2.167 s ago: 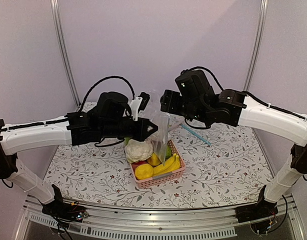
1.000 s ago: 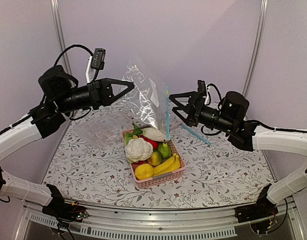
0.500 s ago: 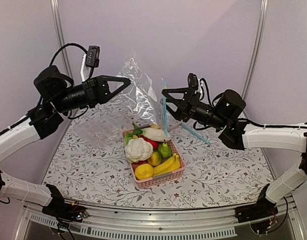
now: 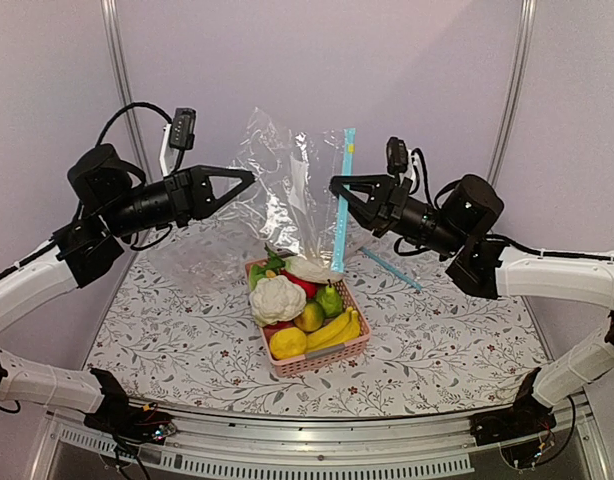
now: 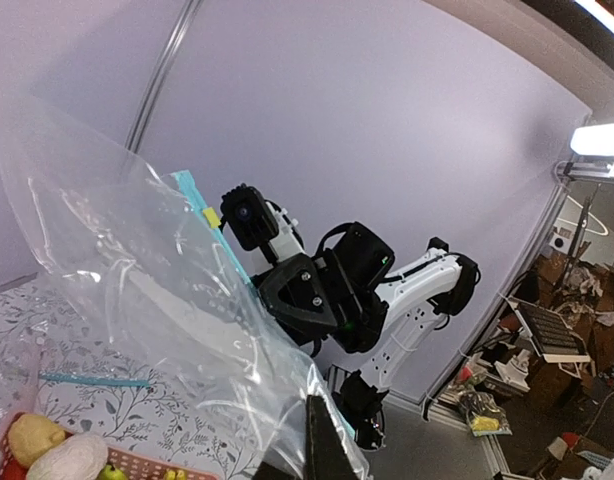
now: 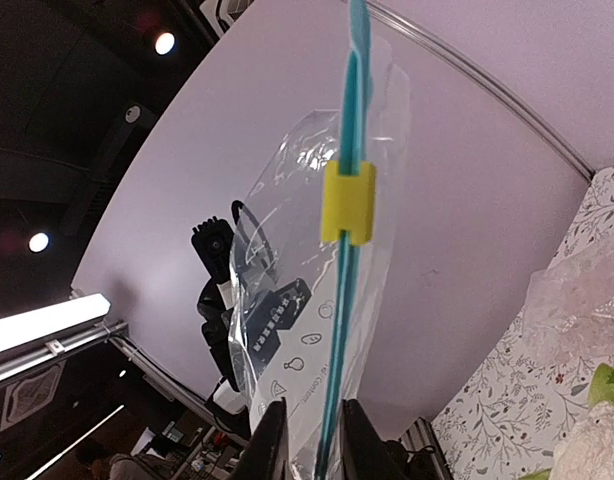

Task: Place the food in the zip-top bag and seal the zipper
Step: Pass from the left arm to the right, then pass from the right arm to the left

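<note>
Glossy, crinkled clear-plastic zip-top bag point(image 4: 287, 185)

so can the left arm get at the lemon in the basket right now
Probably not yet: the left gripper is raised and looks shut on the zip-top bag, so it isn't free. The lemon lies uncovered in the pink basket.

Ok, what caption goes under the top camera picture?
Left gripper and right gripper hold a clear bag over the basket.

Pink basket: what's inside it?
A cauliflower, bananas, a lemon, a green pear and something red. Anything lying underneath them is covered.
</note>
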Motion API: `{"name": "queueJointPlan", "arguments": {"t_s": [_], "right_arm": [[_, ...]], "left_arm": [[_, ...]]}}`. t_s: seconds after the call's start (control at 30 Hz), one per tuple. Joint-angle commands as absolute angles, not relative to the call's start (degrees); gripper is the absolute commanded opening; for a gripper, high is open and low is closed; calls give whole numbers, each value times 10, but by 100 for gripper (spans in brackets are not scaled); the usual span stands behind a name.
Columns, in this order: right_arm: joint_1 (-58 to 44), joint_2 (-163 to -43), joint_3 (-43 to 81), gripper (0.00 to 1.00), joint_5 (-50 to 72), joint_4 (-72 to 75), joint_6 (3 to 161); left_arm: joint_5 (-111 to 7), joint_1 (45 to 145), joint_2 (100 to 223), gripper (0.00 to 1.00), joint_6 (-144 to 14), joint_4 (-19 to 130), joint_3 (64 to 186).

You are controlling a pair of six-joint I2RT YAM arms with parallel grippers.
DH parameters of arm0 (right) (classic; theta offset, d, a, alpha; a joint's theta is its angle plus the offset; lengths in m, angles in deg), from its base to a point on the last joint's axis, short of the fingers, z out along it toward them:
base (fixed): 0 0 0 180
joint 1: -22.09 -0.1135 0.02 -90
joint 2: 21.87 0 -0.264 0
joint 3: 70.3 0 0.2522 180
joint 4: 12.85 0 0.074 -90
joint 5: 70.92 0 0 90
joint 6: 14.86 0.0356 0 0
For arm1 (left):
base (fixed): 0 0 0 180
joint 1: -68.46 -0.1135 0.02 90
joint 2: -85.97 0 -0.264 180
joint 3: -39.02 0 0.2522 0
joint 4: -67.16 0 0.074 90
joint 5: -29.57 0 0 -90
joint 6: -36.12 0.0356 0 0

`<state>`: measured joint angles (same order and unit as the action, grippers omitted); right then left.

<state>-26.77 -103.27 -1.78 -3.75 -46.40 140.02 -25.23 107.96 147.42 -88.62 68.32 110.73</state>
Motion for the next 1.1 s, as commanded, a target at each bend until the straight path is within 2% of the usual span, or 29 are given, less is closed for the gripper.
{"name": "queueJointPlan", "arguments": {"t_s": [0.0, 0.03, 0.1, 0.13, 0.27, 0.3, 0.43, 0.5, 0.67, 0.9, 1.07], "right_arm": [[-272, -1002, -23, 7, -15, -404, 1359], [-272, -998, -22, 1, -9, -390, 1347], [-275, -988, -20, 0, 5, -348, 1326], [-276, -980, -16, 0, 11, -325, 1309], [-281, -955, 13, 0, 37, -193, 1240], [-281, -948, 20, 0, 42, -152, 1220], [-285, -928, 57, 0, 43, -50, 1157], [-288, -928, 82, 0, 39, 1, 1129], [-303, -950, 164, 0, 15, 158, 1055], [-344, -1009, 279, 0, -60, 314, 987], [-373, -1054, 325, 0, -121, 342, 979]], "left_arm": [[-265, 1065, 1463, 0, -874, 649, 1098], [-266, 1062, 1460, 0, -873, 645, 1097], [-265, 1058, 1458, 0, -872, 637, 1098], [-264, 1056, 1459, 8, -870, 624, 1100], [-282, 1042, 1453, 63, -836, 528, 1122], [-296, 1036, 1448, 73, -824, 491, 1128], [-354, 1001, 1425, 93, -777, 383, 1152], [-374, 980, 1414, 99, -755, 349, 1159], [-382, 951, 1419, 100, -681, 277, 1201], [-254, 952, 1484, 100, -589, 230, 1287], [-156, 956, 1511, 100, -564, 234, 1316]]}}
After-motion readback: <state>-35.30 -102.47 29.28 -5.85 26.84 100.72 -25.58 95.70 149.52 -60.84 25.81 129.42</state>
